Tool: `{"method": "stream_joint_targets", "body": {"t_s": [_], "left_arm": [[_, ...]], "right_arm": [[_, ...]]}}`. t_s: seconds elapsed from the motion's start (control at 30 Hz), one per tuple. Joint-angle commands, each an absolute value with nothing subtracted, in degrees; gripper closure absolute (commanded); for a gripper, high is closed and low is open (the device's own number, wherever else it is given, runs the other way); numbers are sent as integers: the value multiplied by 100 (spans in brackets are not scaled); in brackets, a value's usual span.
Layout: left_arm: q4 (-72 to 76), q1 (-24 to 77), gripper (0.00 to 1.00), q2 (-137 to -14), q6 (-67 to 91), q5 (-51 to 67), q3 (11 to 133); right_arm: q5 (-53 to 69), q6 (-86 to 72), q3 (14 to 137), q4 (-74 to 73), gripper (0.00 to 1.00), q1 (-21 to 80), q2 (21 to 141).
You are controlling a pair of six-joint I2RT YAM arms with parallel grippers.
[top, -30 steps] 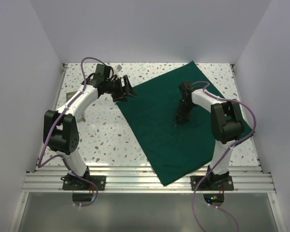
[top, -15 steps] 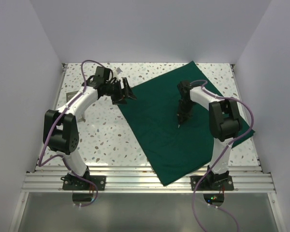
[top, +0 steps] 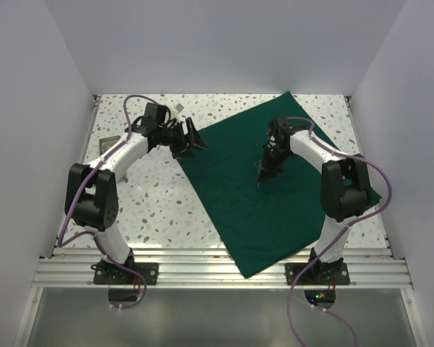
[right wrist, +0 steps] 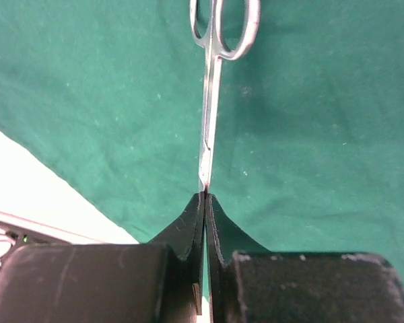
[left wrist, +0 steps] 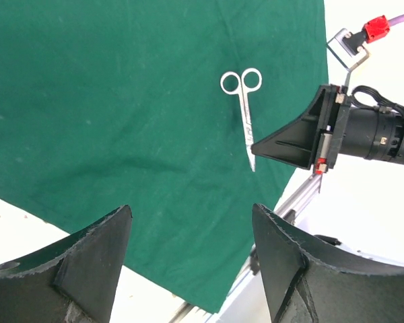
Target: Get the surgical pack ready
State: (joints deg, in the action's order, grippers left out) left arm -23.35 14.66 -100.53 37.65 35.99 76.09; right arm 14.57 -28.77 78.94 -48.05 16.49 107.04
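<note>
Right claw shifted slightly left, closed at tip of scissors, left claw wide

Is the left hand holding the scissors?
No, the left hand is open and empty, while the scissors are held just above the green drape by the right hand.

The drape is plain dark green. The scissors above it are silver. The desk is white, flecked grey and brown. My left hand and right hand are black, my arms white, their cables purple.
</note>
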Motion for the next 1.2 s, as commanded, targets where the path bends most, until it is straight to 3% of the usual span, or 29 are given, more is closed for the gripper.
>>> {"method": "stream_joint_targets", "body": {"t_s": [0.0, 0.2, 0.43, 0.67, 1.17], "left_arm": [[-1907, 1617, 24, -9958, 4025, 3841, 7524], [-1426, 1828, 23, -9975, 4367, 4025, 7288], [-424, 2434, 27, -10694, 5913, 4201, 6979], [150, 3049, 28, -11416, 6916, 4236, 7434], [519, 3383, 31, -12419, 7998, 4315, 8243]], "right_arm": [[1932, -2655, 7805, -4623, 100, 1652, 10459], [2240, -2768, 7937, -4562, 100, 1644, 10459], [2909, -3295, 7620, -4026, 100, 1652, 10468], [3085, -3471, 7506, -3806, 100, 1652, 10450], [3366, -3639, 7242, -3454, 100, 1670, 10380]]}}
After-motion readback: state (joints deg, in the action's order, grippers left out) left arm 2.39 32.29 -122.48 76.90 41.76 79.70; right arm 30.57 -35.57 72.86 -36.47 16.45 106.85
